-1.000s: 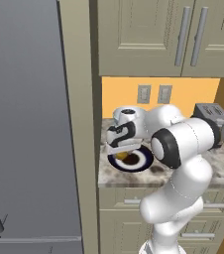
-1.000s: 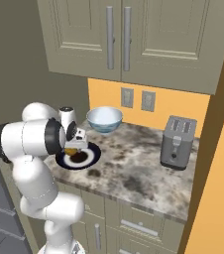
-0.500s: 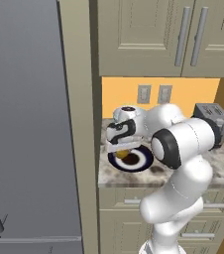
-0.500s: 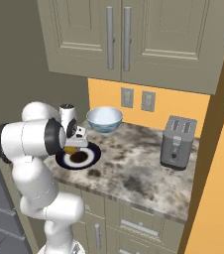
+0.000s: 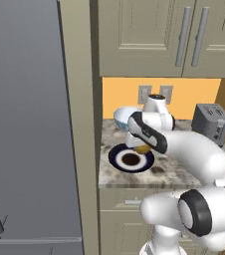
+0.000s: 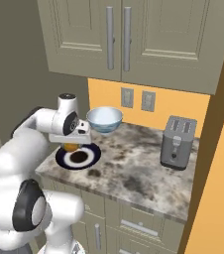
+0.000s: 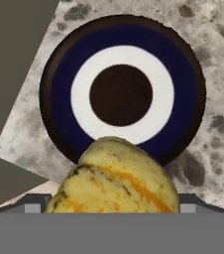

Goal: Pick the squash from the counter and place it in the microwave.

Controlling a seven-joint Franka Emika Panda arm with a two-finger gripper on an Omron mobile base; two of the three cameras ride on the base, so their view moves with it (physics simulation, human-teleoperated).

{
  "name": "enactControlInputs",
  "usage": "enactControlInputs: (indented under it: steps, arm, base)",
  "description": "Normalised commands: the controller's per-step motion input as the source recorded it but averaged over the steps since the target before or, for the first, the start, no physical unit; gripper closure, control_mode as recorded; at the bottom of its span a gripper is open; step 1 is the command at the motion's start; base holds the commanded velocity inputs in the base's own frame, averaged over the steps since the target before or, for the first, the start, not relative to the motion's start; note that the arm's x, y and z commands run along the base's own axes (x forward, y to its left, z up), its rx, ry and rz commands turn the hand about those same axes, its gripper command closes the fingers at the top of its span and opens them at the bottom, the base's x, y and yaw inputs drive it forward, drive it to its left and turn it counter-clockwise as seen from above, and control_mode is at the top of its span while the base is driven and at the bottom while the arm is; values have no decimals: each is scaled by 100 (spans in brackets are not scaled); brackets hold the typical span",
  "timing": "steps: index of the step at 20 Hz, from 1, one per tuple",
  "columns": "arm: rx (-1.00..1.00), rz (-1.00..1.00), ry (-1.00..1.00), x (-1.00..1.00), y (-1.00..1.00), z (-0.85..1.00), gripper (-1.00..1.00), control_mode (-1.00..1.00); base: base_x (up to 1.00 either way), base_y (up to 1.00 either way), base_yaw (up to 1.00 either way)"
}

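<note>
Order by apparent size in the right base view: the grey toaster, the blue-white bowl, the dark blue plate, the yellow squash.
1. Grey toaster
2-3. Dark blue plate and blue-white bowl: they look alike, so I cannot rank them.
4. Yellow squash, smallest, partly hidden under the gripper.

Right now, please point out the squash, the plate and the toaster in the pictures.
squash [image 7: 118,178]: hand view, middle of its yellow skin.
plate [image 7: 121,35]: hand view, dark blue rim band.
toaster [image 6: 177,144]: right base view, grey front face.

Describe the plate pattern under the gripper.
The plate has concentric rings: dark rim, navy band, white ring, dark brown centre. Clearest in the hand view.
</note>
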Motion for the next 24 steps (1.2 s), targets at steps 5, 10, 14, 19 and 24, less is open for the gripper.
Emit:
enactControlInputs:
  steps: [5,10,14,19,24]
  arm:
    - [0,0,-1,-100,-45,90,100,-100]
    - [0,0,-2,-100,-42,79,100,-100]
    - [-1,-3,-5,-100,-31,53,100,-100]
    - [0,0,-4,-40,-17,12,100,-100]
    - [0,0,0,0,0,0,100,100]
  base:
    - [0,0,0]
    - [0,0,0]
    - [0,0,0]
    - [0,0,0]
    - [-97,6,10]
